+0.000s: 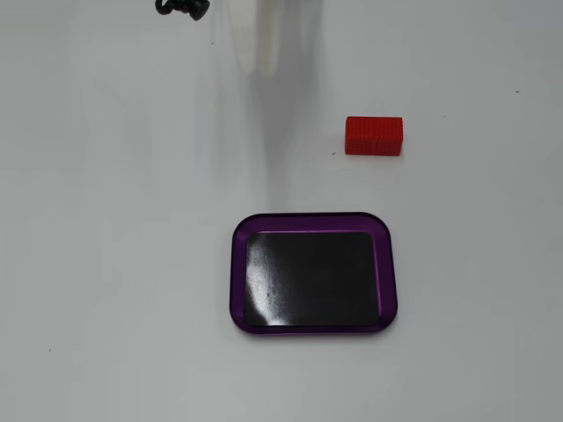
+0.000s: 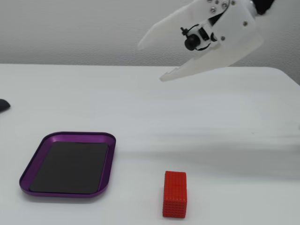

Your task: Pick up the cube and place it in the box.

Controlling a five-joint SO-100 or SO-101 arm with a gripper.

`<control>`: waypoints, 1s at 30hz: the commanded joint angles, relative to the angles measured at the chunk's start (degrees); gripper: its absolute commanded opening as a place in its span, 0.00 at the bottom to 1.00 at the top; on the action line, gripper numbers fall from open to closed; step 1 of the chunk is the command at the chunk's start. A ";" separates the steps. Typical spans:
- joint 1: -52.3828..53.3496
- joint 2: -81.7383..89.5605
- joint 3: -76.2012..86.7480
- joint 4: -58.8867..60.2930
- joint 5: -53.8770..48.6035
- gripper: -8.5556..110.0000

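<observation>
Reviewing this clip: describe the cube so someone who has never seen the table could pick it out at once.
Start from the white table and find the purple-rimmed box with the shiny black bottom. In a fixed view, the cube lies apart from it, above its right corner. It is the only red thing: a small ribbed block, far smaller than the box.

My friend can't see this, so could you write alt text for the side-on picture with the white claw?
A white robot gripper hangs open in the air above a white table. Below it lie a small red block and, to its left, an empty purple tray.
</observation>
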 commanded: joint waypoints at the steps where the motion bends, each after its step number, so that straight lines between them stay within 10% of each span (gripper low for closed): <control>1: -3.78 -16.26 -20.21 11.60 0.35 0.21; 8: -15.29 -40.87 -39.55 25.75 0.53 0.25; 30: -17.58 -42.19 -17.40 15.47 0.44 0.35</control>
